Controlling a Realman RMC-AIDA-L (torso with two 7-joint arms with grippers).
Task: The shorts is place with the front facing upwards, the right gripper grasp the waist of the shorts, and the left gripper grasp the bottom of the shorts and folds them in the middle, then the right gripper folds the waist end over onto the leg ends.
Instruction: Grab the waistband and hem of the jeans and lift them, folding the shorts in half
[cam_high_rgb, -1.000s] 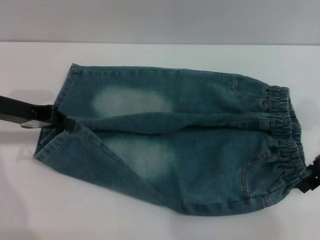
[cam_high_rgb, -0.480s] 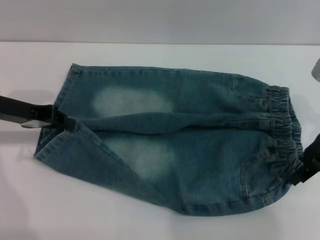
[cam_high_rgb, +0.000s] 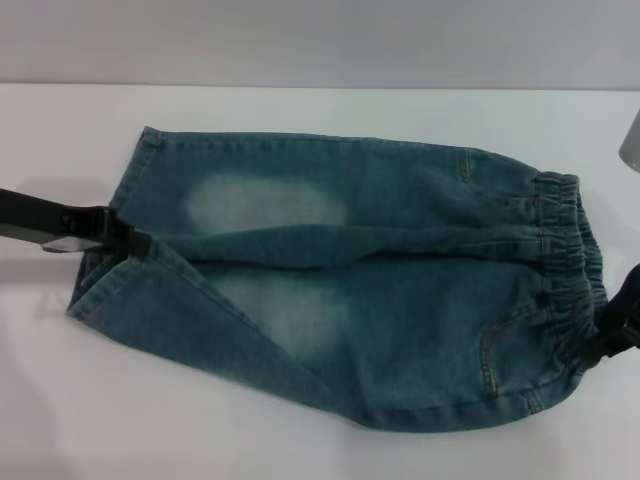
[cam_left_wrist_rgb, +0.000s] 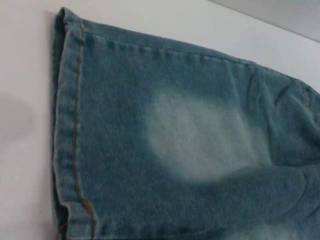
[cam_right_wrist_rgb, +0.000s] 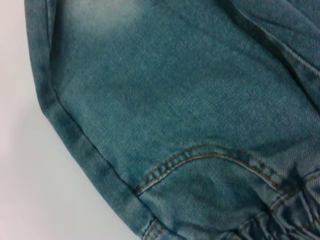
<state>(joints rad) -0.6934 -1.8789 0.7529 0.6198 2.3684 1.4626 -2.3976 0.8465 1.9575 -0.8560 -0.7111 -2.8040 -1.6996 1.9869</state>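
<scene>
We are seeing the left gripper at frame left pinching the bottom of the shorts – the right gripper is touching the waist at lower right, grip impossible to tell. The shorts are lying across the white table, the near leg partly folded over.

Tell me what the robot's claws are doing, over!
Left claw at the leg hems. Right claw at the waistband. Shorts on the white table, near leg partly folded over. Nothing in the way, over.
</scene>
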